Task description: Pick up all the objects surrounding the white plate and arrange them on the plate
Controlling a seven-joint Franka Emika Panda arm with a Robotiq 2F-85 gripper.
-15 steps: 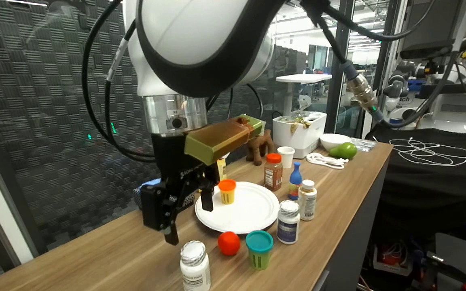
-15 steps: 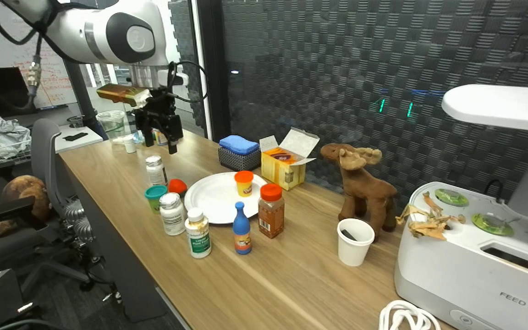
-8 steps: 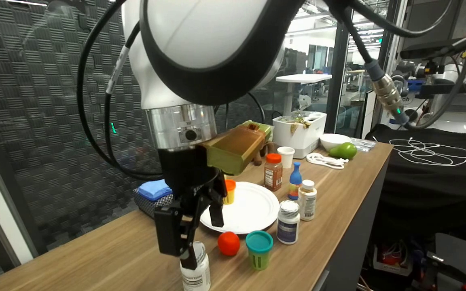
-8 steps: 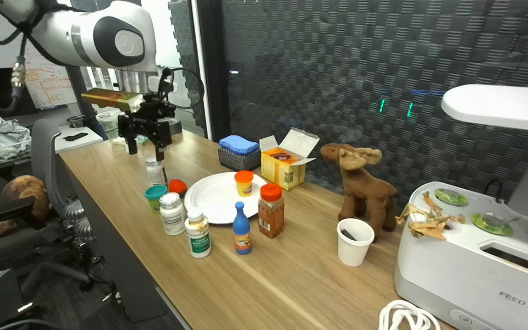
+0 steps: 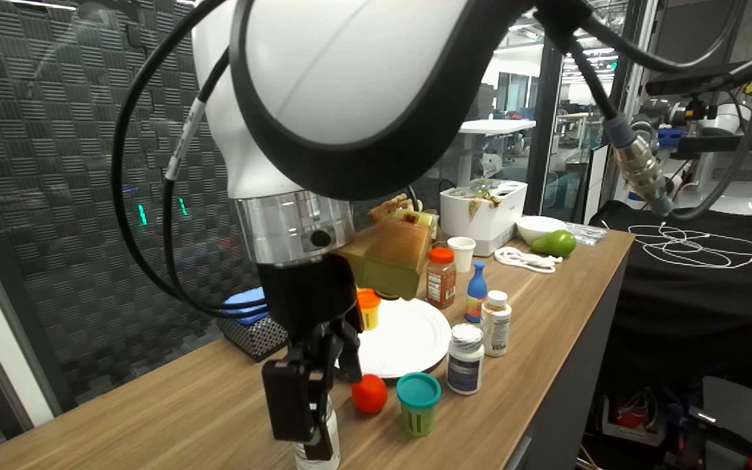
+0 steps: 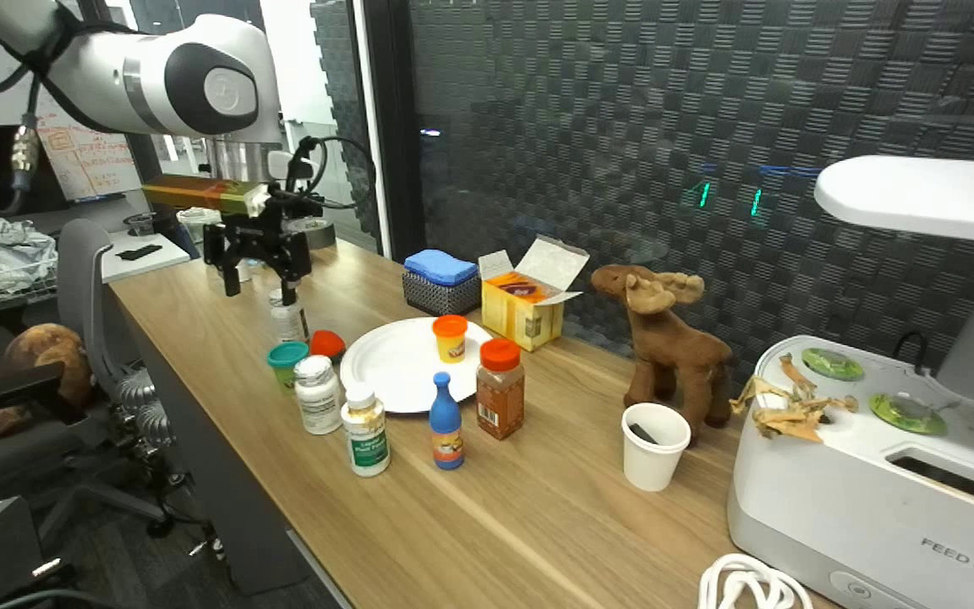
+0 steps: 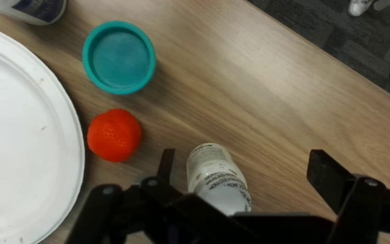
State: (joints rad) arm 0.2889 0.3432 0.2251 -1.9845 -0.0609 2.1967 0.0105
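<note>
White bottle [image 7: 215,178] stood upright on the counter [image 7: 249,84], between the jaws of my pincer [image 7: 243,162] in the wrist view; I held these wide and empty, presumably for passing around it. The red piece [image 7: 113,135] and teal-lidded tub [image 7: 118,57] waited near the white plate [image 7: 15,135], their destination, which carried the yellow tub [image 6: 451,342].

In the wrist view: white plate [image 7: 22,135], left; teal-lidded tub [image 7: 119,57], upper left; red piece [image 7: 114,135], left of centre; dark-lettered white bottle [image 7: 215,171], lower centre. In an exterior view, about the frame's centre: blue bottle [image 6: 446,423] with orange on its label; red-orange-capped brown jar [image 6: 500,396]; orange-lidded yellow tub [image 6: 451,345]; green-labelled white bottle [image 6: 366,433]. Table [image 6: 555,524], brown with wood grain; pincer [image 6: 260,289], black.
</note>
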